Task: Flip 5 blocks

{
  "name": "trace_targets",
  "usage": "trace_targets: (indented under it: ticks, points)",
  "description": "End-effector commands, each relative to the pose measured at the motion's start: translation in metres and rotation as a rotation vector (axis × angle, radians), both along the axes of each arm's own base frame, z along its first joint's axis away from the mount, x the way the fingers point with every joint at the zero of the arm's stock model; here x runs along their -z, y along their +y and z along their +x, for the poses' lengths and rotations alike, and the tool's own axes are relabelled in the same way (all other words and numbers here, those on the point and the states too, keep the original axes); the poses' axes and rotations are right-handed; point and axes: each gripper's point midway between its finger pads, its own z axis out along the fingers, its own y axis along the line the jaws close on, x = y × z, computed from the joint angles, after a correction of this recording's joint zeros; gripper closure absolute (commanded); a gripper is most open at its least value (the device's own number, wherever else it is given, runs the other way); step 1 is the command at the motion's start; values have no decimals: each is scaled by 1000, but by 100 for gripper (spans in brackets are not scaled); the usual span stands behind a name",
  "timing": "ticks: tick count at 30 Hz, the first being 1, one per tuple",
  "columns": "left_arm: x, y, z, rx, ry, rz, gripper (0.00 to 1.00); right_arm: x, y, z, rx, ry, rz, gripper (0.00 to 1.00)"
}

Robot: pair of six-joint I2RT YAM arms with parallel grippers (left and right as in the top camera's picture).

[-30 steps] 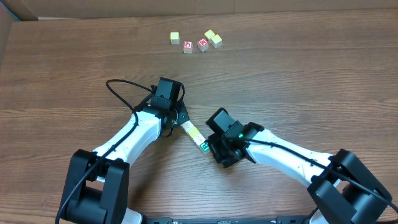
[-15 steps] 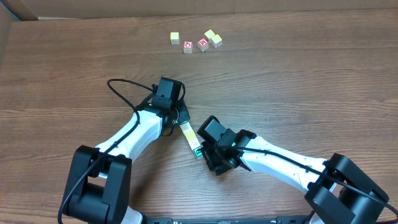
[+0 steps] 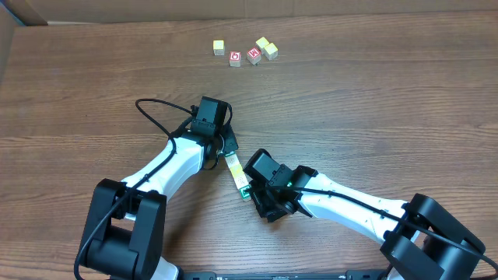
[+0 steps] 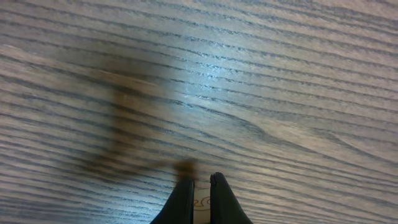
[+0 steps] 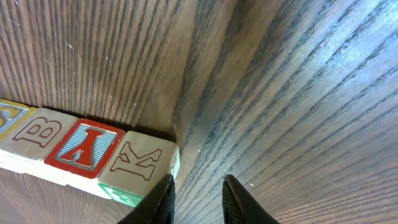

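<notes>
From overhead, a short row of blocks (image 3: 238,173) runs diagonally across the wooden desk (image 3: 373,101) between the two arms, green at both ends. The left end effector (image 3: 227,148) meets the upper end; the right end effector (image 3: 250,190) sits at the lower end. Far up the desk, well apart from the arms, lies a loose cluster of cubes (image 3: 254,55), two with red faces and three pale yellow.

In the left wrist view, the left end effector (image 4: 202,194) has its dark fingers (image 4: 181,200) pressed together on a thin pale sliver of block (image 4: 202,203), above sharp wood grain.

In the right wrist view, the right end effector (image 5: 198,188) is spread, with only bare desk between its fingers. The row (image 5: 81,149) lies to one side, showing a B, a red-framed A block (image 5: 84,146) and a K block (image 5: 140,160), whose corner is just beside one finger (image 5: 163,198).
</notes>
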Motion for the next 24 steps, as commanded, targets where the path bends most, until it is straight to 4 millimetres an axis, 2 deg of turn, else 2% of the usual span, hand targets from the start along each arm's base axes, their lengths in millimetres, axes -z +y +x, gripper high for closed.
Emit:
trace_targets:
  ticks: [1,6,14,20,24]
  points:
    - [11,-9,-8,23,36,-24,96,-4,3,6,13,-29,4,71]
    - [10,-9,-5,23,26,-22,96,-1,-4,0,12,-5,-27,71]
    - [7,-8,2,15,-9,-13,96,-1,-3,-1,10,3,-21,72]
    - [5,-7,5,13,-22,-10,96,-1,-3,-5,1,24,-19,86]
    - [5,-7,5,12,-22,-10,96,1,-7,-7,3,30,-40,91]
